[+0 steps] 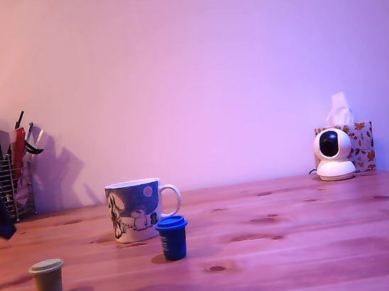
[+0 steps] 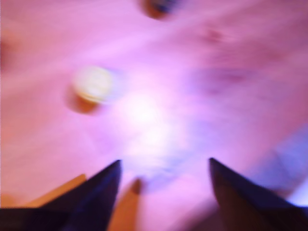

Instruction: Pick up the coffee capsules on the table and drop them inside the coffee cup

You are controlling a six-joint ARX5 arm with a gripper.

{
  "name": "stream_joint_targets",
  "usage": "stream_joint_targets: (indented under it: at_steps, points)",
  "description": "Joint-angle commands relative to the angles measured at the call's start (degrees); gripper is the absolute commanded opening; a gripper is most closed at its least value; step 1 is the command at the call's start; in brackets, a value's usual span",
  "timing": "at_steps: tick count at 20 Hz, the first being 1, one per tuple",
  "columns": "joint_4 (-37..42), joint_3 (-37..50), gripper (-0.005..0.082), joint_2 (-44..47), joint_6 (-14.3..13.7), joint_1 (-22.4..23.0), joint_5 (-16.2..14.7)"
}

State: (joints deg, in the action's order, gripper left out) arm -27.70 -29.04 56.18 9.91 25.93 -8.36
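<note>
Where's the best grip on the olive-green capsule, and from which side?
Take the olive-green capsule from straight above, fingers closing across the tapered body just under its wider flat rim. It stands upright on the table with bare wood all round; the rim should stop it slipping down. The tool looks open with nothing between its fingers.

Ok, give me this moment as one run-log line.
hand: open, empty, above table | olive-green capsule: on table | dark blue capsule: on table, in front of coffee cup | dropped in cup: none visible
</note>
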Motion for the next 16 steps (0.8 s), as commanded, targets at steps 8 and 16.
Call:
stream_joint_targets:
  at_steps: [8, 16]
  points:
    - [10.0, 3.6, 0.0601, 0.5, -0.9, 0.1, 0.3]
    - [20.5, 9.5, 0.0601, 1.2, -1.0, 0.1, 0.9]
